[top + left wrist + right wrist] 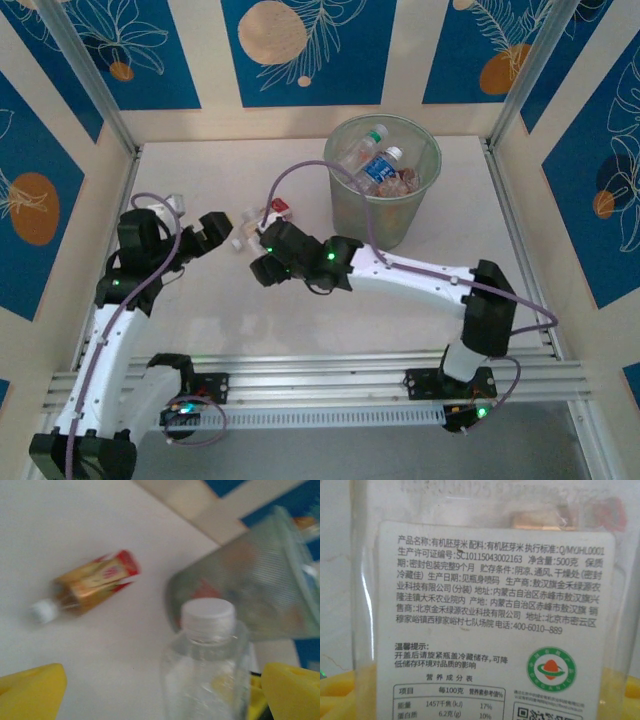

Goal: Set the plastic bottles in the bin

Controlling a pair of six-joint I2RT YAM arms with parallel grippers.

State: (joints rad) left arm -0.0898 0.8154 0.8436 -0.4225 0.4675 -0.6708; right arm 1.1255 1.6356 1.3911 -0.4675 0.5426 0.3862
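Jaws spread wide on the left gripper (165,685), with a white-capped clear bottle (207,675) showing between them, nearer one finger than the other and not visibly touched. The right gripper (485,692) flanks a clear bottle with a white printed label (490,605) that sits hard up against the wrist camera. Its yellow fingers (335,692) appear to press the sides.

From above, the two grippers are close together near the middle of the table (230,320). The bin (385,215) stands just beyond them to the right and holds several bottles (380,168). A red-labelled amber bottle (92,585) lies on its side on the table, apart from the left gripper.

The step in hand appears to be the right arm's handover of the labelled bottle to the left. To do it well, the squeeze should land across the bottle's body and be firm enough that the thin, smooth plastic neither slips nor buckles. The bottle should be held steady first, since the left arm is a close neighbour. The bottle should then go over the bin's rim with margin and be let go above the opening rather than against the wall. The left gripper would do better to centre the bottle before closing.
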